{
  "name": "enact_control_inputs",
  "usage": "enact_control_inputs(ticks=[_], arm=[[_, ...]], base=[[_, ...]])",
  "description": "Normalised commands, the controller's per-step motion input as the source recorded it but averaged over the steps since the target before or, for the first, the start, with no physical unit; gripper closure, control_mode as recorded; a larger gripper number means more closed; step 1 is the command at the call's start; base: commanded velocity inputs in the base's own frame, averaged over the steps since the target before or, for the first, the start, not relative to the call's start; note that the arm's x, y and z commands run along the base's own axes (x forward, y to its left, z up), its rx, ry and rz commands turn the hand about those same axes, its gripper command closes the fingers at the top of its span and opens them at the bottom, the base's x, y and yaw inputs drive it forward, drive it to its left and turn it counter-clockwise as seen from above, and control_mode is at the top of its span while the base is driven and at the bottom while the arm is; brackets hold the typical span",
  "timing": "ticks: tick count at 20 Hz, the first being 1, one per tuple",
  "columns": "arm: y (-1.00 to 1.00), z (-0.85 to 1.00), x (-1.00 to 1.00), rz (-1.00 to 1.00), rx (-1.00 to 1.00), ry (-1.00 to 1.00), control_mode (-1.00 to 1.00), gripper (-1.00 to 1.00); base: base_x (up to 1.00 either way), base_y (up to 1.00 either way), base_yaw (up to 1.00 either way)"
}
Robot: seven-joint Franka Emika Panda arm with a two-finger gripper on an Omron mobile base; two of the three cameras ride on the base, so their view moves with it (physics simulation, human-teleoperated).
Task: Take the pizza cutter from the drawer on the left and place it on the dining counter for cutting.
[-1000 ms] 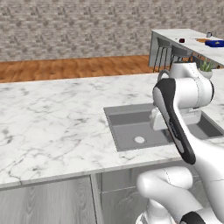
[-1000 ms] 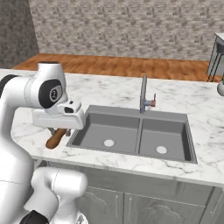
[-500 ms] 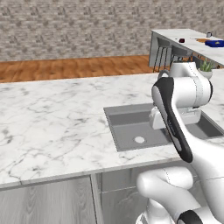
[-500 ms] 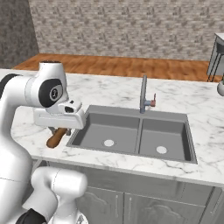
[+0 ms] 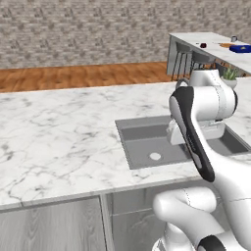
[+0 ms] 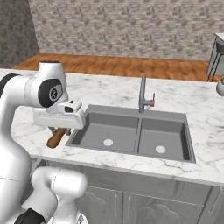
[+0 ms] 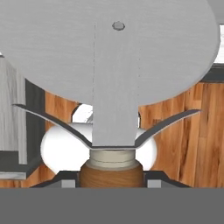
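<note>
My gripper (image 6: 59, 131) is shut on the pizza cutter (image 6: 56, 139), whose brown wooden handle hangs below the hand over the marble counter's front edge, just left of the sink. In the hand view the cutter's round grey blade (image 7: 109, 48) spreads across the top, and the handle (image 7: 111, 176) sits between the dark fingertips (image 7: 65, 178). The dining counter (image 5: 196, 38) is a white marble top far off at the upper right of the left base view, with small items on it. The drawer stands open at the lower left of the left base view.
A grey double sink (image 6: 133, 135) with a tall faucet (image 6: 143, 93) is set in the marble counter (image 5: 59, 137) straight ahead. Grey cabinet fronts (image 5: 49, 225) run below. Behind lie a wooden floor (image 5: 83, 76) and a brick wall (image 5: 83, 29).
</note>
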Motion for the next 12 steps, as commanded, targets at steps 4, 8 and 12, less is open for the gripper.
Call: enact_control_inputs(ticks=[4,8,12], arm=[[0.0,0.0,0.0,0.0,0.0,0.0,1.0,1.0],[0.0,0.0,0.0,0.0,0.0,0.0,1.0,1.0],[0.0,0.0,0.0,0.0,0.0,0.0,1.0,1.0]], base=[[-0.48,-0.87,0.0],[-0.32,-1.0,-0.04],[-0.04,-1.0,-0.1]])
